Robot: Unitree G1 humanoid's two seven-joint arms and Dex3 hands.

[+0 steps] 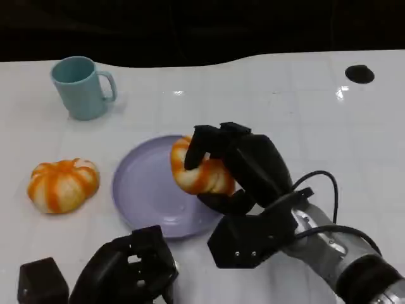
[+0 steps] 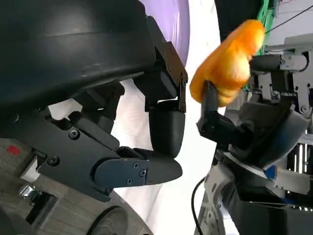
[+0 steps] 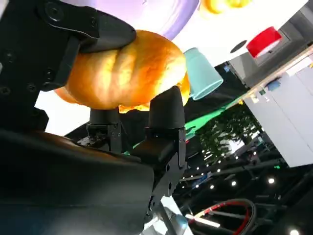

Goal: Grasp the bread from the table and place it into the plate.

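Nearest the camera, the left hand [image 1: 130, 269] is resting low at the front of the table [image 1: 285, 120], its fingers [image 2: 166, 129] curling inward with nothing between them. Beside it, further forward and off to its right, the right hand [image 1: 237, 168] is gripping the bread [image 1: 199, 171], a glossy orange-and-white roll; the fingers [image 3: 166, 115] are wrapping over its top and the thumb is pressing in from below. Under that hand the bread is hanging over the right part of the lilac plate [image 1: 145, 190], and whether it is touching the plate cannot be told. Well off to the left of the holding hand, beyond the plate's left rim, a second orange-striped bun [image 1: 63, 183] is lying on the table. Farther back and to the left of both hands, a pale teal mug [image 1: 81, 87] is standing upright, handle pointing right.
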